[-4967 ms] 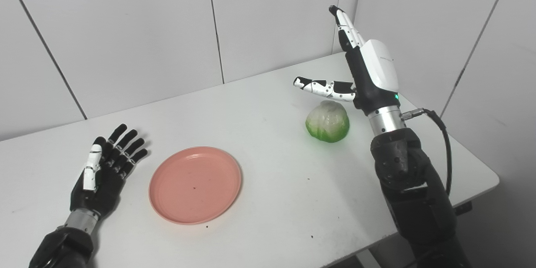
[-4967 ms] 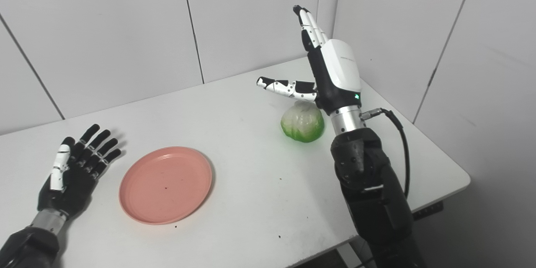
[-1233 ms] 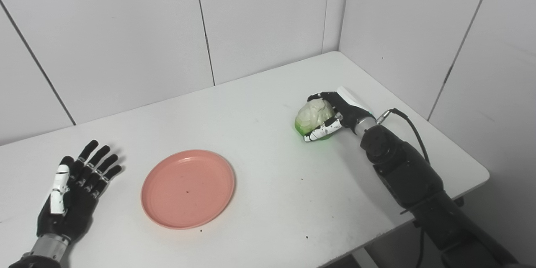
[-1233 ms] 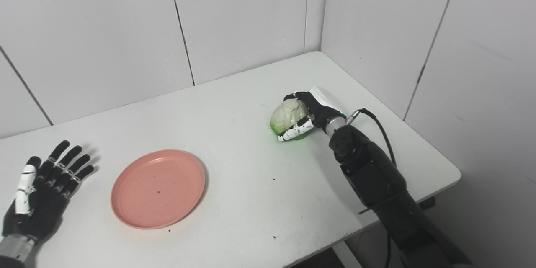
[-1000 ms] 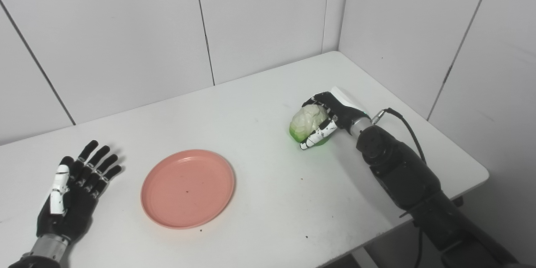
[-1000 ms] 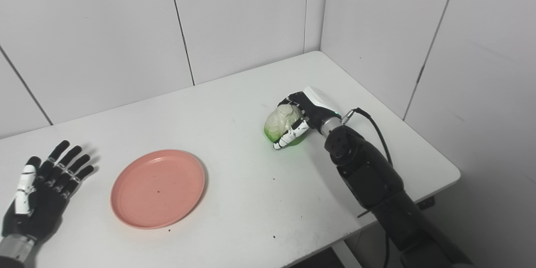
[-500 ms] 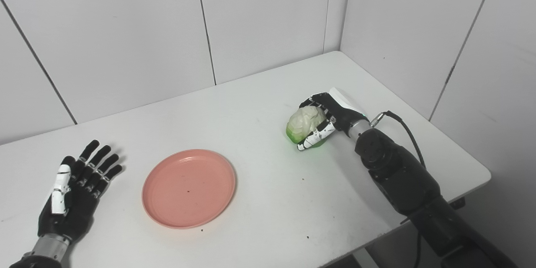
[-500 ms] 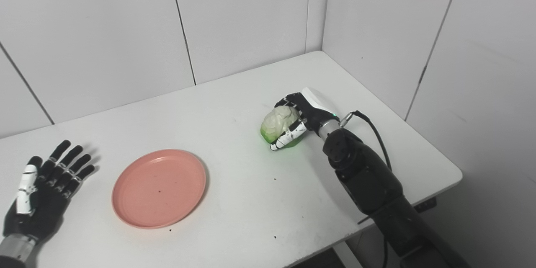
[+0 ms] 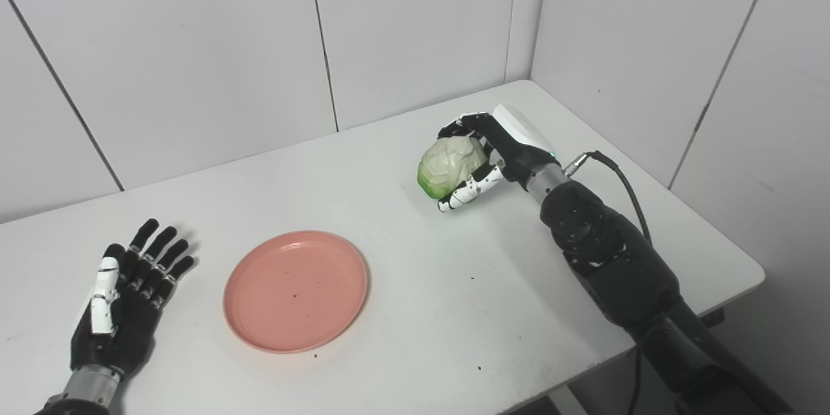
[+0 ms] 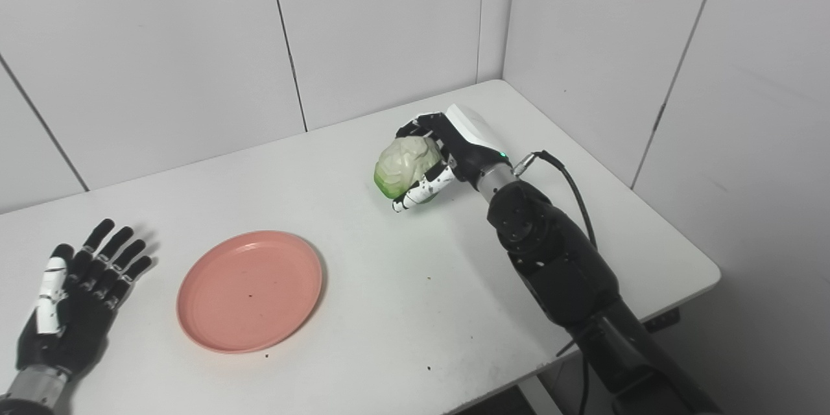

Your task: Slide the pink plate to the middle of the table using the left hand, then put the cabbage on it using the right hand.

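The pink plate [image 9: 296, 289] lies flat on the white table [image 9: 415, 311], left of the middle. My right hand [image 9: 499, 152] is shut on the cabbage [image 9: 450, 166], a pale head with a green base, and holds it above the table, right of the plate and farther back. The fingers wrap over its top and the thumb runs under it. My left hand [image 9: 123, 298] lies open and flat on the table, palm up, left of the plate and apart from it. Both hands also show in the right eye view, the left hand [image 10: 71, 301] and the right hand [image 10: 457, 142].
White wall panels stand behind the table and at its right side. The table's right edge [image 9: 752, 266] and front edge run close by my right arm. A black cable [image 9: 626, 178] loops off the right wrist.
My right hand has lifted the cabbage off the table and carried it up and to the left, toward the plate. The left hand has moved a little; the plate stays put. The camera has shifted a little.
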